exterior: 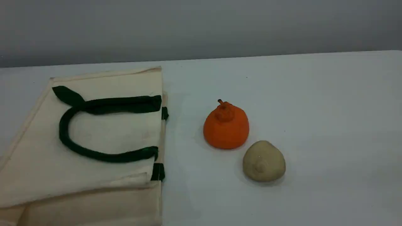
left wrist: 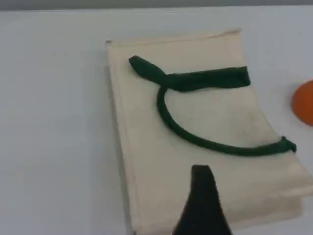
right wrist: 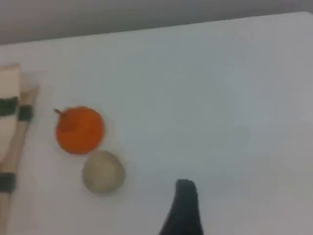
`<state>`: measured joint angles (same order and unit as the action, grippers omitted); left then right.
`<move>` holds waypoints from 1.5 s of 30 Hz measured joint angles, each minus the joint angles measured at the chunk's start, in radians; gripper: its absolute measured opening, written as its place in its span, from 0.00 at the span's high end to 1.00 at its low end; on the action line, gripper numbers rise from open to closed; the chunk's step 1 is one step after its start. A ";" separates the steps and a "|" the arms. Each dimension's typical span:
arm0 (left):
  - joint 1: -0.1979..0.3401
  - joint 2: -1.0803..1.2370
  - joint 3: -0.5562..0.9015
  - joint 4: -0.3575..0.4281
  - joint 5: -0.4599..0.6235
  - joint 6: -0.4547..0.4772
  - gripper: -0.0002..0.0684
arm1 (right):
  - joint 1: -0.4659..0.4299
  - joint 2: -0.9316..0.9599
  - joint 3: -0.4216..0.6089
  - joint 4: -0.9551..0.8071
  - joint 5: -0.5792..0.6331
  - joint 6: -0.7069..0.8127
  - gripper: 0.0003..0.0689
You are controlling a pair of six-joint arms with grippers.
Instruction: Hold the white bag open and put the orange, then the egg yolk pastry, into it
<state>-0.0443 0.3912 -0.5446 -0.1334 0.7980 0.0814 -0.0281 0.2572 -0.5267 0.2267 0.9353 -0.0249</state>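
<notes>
A white table (exterior: 329, 103) is stretching across the room, carrying everything in the picture. The white bag (exterior: 103, 175) is lying flat and folded on it, its mouth edge facing the two foods, one dark green handle (exterior: 94, 153) curling in a loop across its upper face. In the left wrist view, the left gripper (left wrist: 201, 196) is hanging above the near end of the bag (left wrist: 205, 122), with the handle (left wrist: 195, 139) looping just beyond its dark fingertip; nothing is sitting between its jaws, which are standing well open. The orange (exterior: 226, 127) is sitting upright on the bare table, knobbed top and short stem pointing up, a short way off the bag's mouth edge and well out to the right of the left gripper, where only its rim (left wrist: 304, 103) is showing. The egg yolk pastry (exterior: 264, 161) is resting just beside the orange, very close to it though whether they are touching cannot be told. In the right wrist view, the right gripper (right wrist: 183, 205) is hovering over empty tabletop, jaws also spread wide and holding nothing; the pastry (right wrist: 103, 172) is lying near it to the left, and the orange (right wrist: 79, 129) is sitting farther left and beyond.
</notes>
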 joint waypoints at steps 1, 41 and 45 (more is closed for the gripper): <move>0.000 0.050 0.000 0.000 -0.026 -0.011 0.29 | 0.000 0.030 0.000 0.032 -0.030 -0.020 0.19; -0.002 1.512 -0.521 0.003 -0.360 -0.165 0.31 | 0.000 1.034 0.000 1.000 -0.572 -0.829 0.19; -0.022 1.569 -0.576 -0.003 -0.352 -0.139 0.31 | 0.000 1.034 0.000 1.053 -0.578 -0.887 0.19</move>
<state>-0.0667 1.9606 -1.1204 -0.1364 0.4456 -0.0575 -0.0281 1.2915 -0.5267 1.2793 0.3576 -0.9120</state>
